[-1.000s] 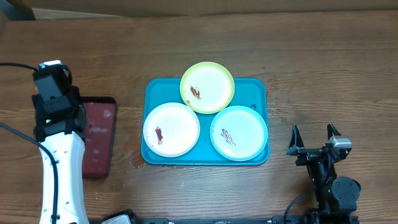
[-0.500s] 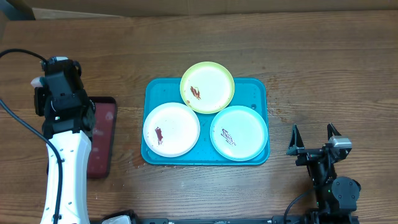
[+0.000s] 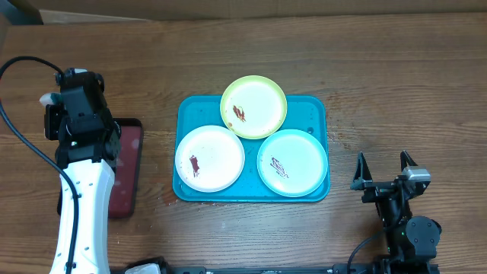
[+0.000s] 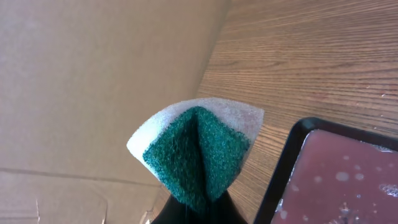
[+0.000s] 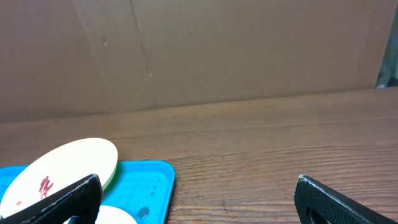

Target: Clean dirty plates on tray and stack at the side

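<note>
1 tray (image 3: 316, 106) holding 3 smeared plates (image 3: 209, 157): yellow, white, mint. 1 red tray (image 3: 128, 152). 1 sponge (image 4: 196, 149), clamped in left hand (image 4: 193, 211); right hand (image 3: 383, 169) spread, empty.

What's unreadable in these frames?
- Left wrist: left end effector tips, buried under the folded sponge.
- Overhead: dark red tray, left part covered by the left arm.
- Right wrist: nearest plate, cut off by the bottom edge; colour unclear.
</note>
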